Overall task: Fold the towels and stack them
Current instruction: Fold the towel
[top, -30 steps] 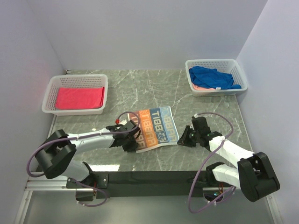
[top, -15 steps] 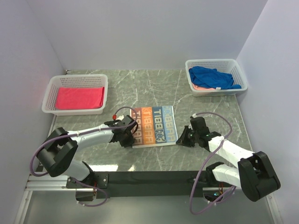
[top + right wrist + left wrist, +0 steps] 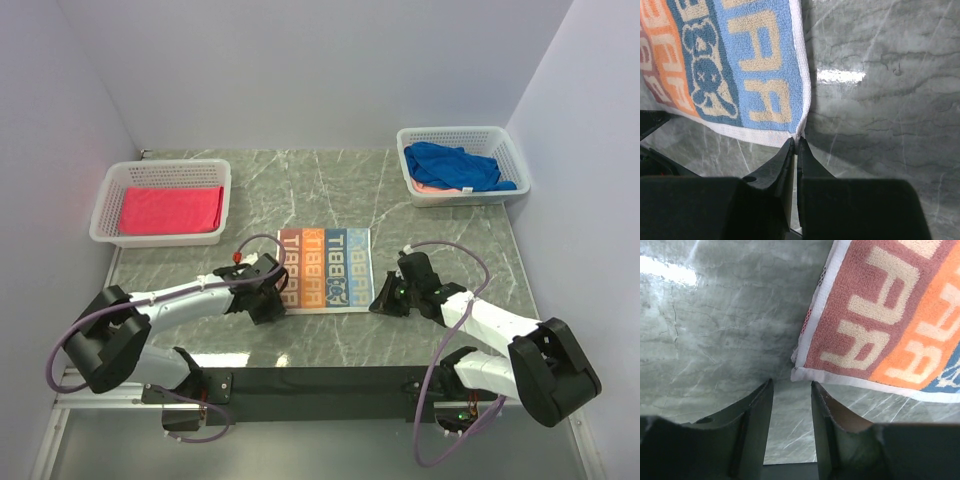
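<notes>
The printed orange/blue towel (image 3: 325,268) lies flat on the table's middle, its block letters facing up. My left gripper (image 3: 272,300) is open just short of the towel's near-left corner (image 3: 799,371), and only bare table shows between its jaws (image 3: 792,385). My right gripper (image 3: 378,303) is shut on the near-right corner of that towel (image 3: 735,65), the white hem pinched between its fingertips (image 3: 795,141). A pink-red towel (image 3: 172,210) lies folded in the left basket. A deep blue towel (image 3: 452,165) lies crumpled over a salmon-peach one (image 3: 432,186) in the right basket.
A white mesh basket (image 3: 160,238) stands at the left edge of the marbled table (image 3: 300,190). Another white mesh basket (image 3: 465,197) stands at the back right. Grey walls close in the back and both sides.
The printed towel went from rumpled at its near-left corner to flat and square. My left gripper let go of that corner and opened. My right gripper closed on the near-right corner and shifted slightly left.
</notes>
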Robot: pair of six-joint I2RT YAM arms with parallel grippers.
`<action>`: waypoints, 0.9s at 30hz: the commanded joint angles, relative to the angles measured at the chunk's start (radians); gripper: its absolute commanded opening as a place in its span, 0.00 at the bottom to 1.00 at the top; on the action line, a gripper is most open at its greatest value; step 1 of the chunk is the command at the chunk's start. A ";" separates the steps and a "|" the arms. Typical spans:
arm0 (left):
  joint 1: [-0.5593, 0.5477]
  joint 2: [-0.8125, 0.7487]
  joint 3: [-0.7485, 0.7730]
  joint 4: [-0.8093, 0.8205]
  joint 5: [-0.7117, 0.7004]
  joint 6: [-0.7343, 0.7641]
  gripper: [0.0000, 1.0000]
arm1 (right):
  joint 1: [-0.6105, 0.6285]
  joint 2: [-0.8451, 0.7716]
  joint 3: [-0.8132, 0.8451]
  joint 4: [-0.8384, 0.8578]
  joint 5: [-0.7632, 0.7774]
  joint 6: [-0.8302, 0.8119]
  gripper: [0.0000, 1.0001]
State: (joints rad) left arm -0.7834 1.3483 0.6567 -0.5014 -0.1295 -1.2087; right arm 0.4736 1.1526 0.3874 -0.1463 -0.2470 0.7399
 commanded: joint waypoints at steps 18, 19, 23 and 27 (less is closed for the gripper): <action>0.018 0.035 0.021 0.012 -0.027 -0.003 0.23 | 0.010 -0.031 0.027 0.014 0.046 0.013 0.04; 0.016 0.029 0.020 0.012 -0.022 -0.006 0.27 | 0.011 -0.030 0.030 0.014 0.046 0.013 0.04; 0.012 0.025 0.006 0.018 -0.019 -0.011 0.25 | 0.011 -0.022 0.030 0.017 0.045 0.013 0.04; 0.004 0.043 0.018 0.015 -0.015 -0.011 0.16 | 0.011 -0.028 0.036 0.010 0.045 0.015 0.04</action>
State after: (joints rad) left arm -0.7677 1.3884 0.6785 -0.4759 -0.1600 -1.2160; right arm 0.4755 1.1381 0.3878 -0.1455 -0.2249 0.7437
